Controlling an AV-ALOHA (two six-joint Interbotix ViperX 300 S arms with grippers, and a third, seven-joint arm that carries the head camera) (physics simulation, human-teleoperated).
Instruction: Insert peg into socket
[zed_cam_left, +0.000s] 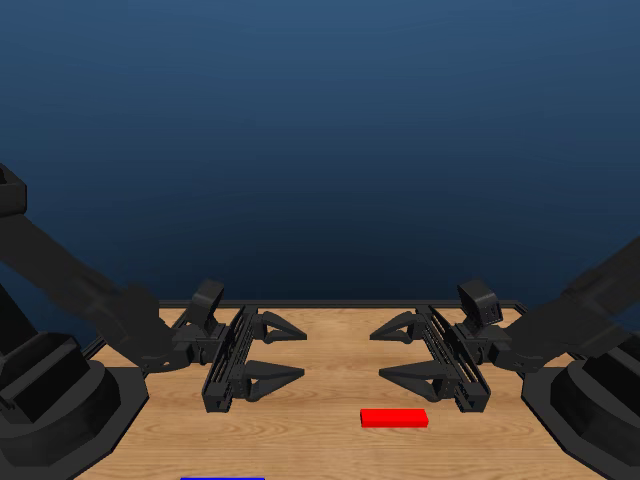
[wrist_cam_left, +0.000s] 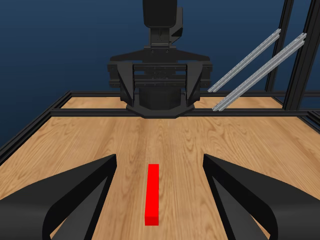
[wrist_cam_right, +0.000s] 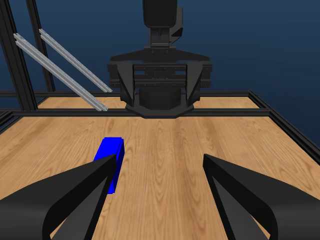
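Wooden table (zed_cam_left: 330, 440) carries everything, with the 2 black arms facing each other across it. Left tool (zed_cam_left: 285, 352) and right tool (zed_cam_left: 398, 352) both hover above the boards with jaws spread wide, gripping nothing. Blue socket (wrist_cam_right: 111, 156) lies flat on the table on the left arm's side, only its top edge (zed_cam_left: 222, 478) showing at the bottom of the head view. Red peg (zed_cam_left: 394, 418) lies flat too, below the right tool and well apart from the socket. Judging by this, nothing of the task is done yet: both pieces must still be picked up, lined up end to end, and the peg pushed in.
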